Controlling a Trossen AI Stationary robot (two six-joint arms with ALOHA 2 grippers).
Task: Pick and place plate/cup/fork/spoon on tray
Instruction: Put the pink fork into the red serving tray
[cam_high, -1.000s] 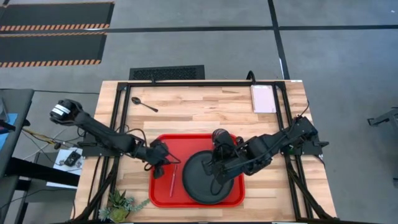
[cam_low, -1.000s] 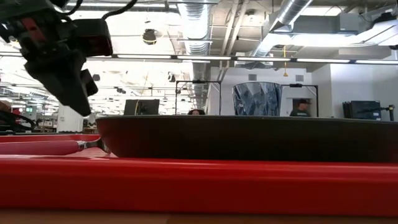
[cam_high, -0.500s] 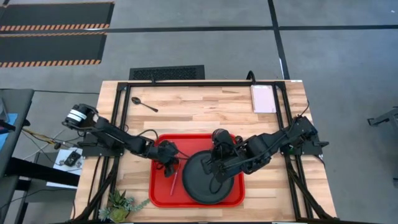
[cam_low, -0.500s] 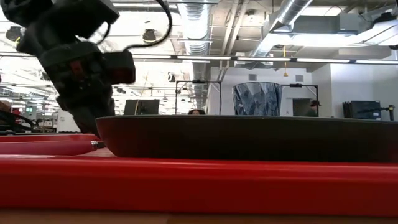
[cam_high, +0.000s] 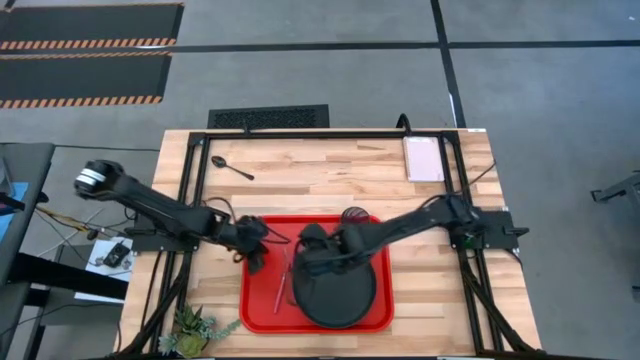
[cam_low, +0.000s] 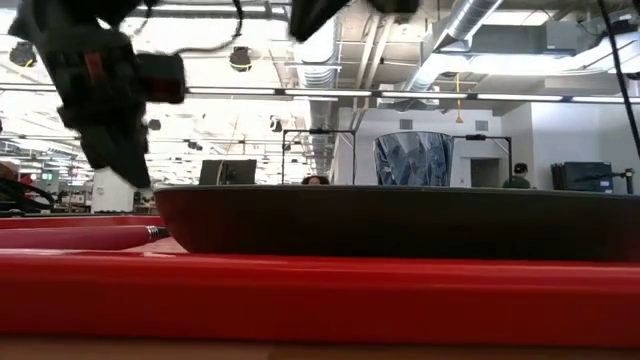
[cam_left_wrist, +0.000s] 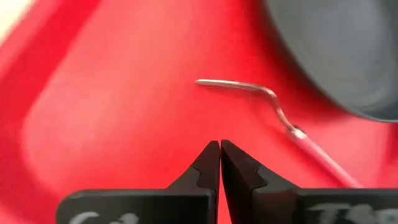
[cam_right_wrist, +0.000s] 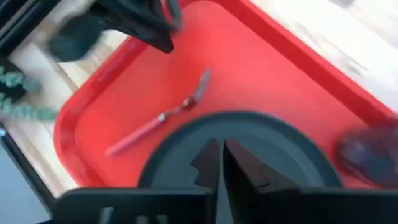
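Observation:
The red tray (cam_high: 262, 300) lies at the table's near middle. The black plate (cam_high: 340, 295) rests flat in its right half. The red-handled fork (cam_high: 281, 286) lies on the tray floor left of the plate, also in the left wrist view (cam_left_wrist: 273, 106) and the right wrist view (cam_right_wrist: 163, 117). The dark cup (cam_high: 355, 216) stands by the tray's far rim. The dark spoon (cam_high: 231, 167) lies on the wood at the far left. My left gripper (cam_high: 256, 260), shut and empty, hangs over the tray's left part (cam_left_wrist: 220, 155). My right gripper (cam_high: 306, 258), shut and empty, hangs over the plate's left rim (cam_right_wrist: 222, 155).
A pale rectangular pad (cam_high: 423, 158) lies at the table's far right. A small green plant (cam_high: 195, 328) stands at the near left corner. Bare wood lies between the spoon and the tray. In the low view the plate (cam_low: 400, 222) and the tray rim (cam_low: 320, 290) fill the foreground.
My left gripper went right and down to the fork, then drew back left and up. The fork's tine end has shifted a little toward the plate. My right gripper has swung from over the plate's middle toward the table's left, over the plate's left rim.

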